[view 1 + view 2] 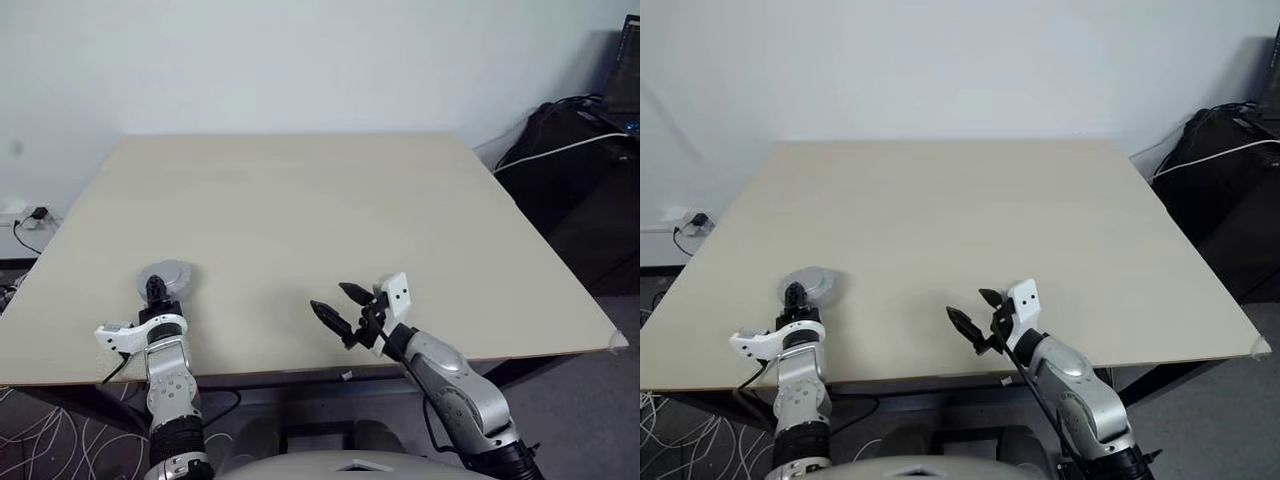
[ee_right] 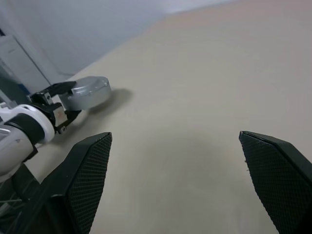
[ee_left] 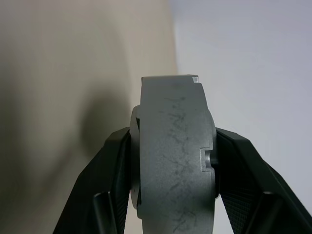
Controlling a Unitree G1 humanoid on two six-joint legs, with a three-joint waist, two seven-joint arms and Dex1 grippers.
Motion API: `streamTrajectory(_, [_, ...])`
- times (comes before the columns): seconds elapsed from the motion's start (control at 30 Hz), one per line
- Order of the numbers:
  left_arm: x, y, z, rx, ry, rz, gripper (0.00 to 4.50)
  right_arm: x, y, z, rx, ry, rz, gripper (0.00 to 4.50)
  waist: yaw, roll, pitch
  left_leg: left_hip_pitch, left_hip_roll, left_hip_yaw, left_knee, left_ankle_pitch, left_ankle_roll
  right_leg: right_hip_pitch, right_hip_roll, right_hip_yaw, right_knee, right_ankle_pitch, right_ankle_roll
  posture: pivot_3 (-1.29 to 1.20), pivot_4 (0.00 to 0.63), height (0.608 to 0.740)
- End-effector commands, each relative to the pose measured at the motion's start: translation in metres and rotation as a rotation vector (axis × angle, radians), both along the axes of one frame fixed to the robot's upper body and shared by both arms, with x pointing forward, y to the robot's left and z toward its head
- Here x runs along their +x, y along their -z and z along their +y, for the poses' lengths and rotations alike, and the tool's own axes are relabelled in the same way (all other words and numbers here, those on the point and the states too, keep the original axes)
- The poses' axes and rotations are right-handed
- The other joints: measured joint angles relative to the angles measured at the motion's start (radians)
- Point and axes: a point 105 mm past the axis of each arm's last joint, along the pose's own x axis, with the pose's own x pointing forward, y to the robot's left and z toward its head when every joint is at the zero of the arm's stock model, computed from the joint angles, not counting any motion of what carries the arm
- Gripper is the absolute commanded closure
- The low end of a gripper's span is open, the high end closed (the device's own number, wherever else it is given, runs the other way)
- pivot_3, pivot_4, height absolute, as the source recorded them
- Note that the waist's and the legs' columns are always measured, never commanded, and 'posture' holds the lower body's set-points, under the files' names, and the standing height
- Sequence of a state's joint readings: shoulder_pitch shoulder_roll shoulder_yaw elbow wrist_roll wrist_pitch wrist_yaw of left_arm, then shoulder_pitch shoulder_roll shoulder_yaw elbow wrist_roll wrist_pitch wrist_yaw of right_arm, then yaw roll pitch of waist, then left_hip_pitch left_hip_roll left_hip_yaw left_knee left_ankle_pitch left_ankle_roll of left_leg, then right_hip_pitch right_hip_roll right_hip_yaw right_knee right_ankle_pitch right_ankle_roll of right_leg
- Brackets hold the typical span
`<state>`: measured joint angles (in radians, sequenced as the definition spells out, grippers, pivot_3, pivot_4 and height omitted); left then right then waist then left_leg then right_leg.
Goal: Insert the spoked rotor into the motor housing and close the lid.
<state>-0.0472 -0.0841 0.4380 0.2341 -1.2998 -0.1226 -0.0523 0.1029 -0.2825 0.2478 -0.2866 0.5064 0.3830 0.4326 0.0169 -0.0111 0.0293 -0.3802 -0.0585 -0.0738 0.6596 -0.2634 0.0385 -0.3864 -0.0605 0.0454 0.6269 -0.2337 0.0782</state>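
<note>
Holding the grey assembled motor housing (image 1: 168, 277) edge-on in our left pincer (image 1: 156, 292) over the tabletop's (image 1: 300, 220) near-left corner, we list our right pincer (image 1: 335, 306) released, empty, well apart toward that housing's right.

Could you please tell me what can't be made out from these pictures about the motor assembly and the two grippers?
- Grey round part, left wrist view: seen edge-on between the left gripper fingers; its faces and inside are hidden, so rotor and windings can't be checked.
- Same part, head views: too small and half covered by the gripper to tell whether it's on the table.
- Right gripper: open, empty; fingers cut off at the picture's edge.
</note>
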Motion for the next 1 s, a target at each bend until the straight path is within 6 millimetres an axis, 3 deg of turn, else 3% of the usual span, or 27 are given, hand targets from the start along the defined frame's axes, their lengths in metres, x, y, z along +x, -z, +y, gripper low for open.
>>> streamTrajectory(0.03, [0.013,-0.005,-0.025,-0.076,-0.044,-0.023,2.36,0.003,-0.009,-0.002,0.002,0.006,-0.037,0.00,0.004,-0.001,0.000,0.000,0.000,0.000,0.000,0.000,0.000,0.000,0.000,0.000,0.000,0.000,0.000,0.00,0.000,0.740])
streamTrajectory(0.2, [0.016,-0.005,-0.023,-0.068,-0.044,-0.008,2.36,0.003,-0.007,-0.001,-0.005,0.005,-0.025,0.00,0.010,-0.001,-0.001,0.000,0.000,0.000,0.000,0.000,0.000,0.000,0.000,0.000,0.000,0.000,0.000,0.00,0.000,0.740])
streamTrajectory(0.43, [0.016,-0.002,-0.028,-0.065,-0.007,0.011,0.06,0.003,-0.005,0.001,-0.013,0.002,-0.013,0.00,0.013,0.000,-0.002,0.002,0.000,0.000,0.000,0.000,0.000,0.003,0.000,0.000,0.000,0.001,-0.001,0.00,0.000,0.740])
streamTrajectory(0.6, [0.008,0.000,-0.039,-0.056,0.046,0.037,0.02,0.003,-0.004,0.003,-0.016,0.001,-0.011,0.00,0.012,0.001,-0.002,0.004,0.000,-0.001,0.001,0.000,-0.001,0.004,0.000,-0.001,0.000,0.001,0.000,0.00,0.000,0.740])
streamTrajectory(0.8, [-0.023,0.012,-0.064,-0.055,0.149,0.155,0.02,0.002,-0.003,0.005,-0.011,-0.002,-0.007,0.00,0.008,0.001,-0.003,0.004,0.000,0.000,0.000,-0.001,0.000,0.004,-0.001,0.000,0.000,0.001,-0.001,0.00,0.000,0.740])
streamTrajectory(1.0, [-0.052,0.021,-0.073,-0.065,0.200,0.244,0.02,0.002,-0.003,0.009,-0.006,-0.021,0.001,0.00,0.007,0.003,-0.003,0.004,0.000,0.000,0.000,-0.004,-0.005,0.004,-0.001,0.000,0.000,-0.001,0.000,0.00,0.000,0.740])
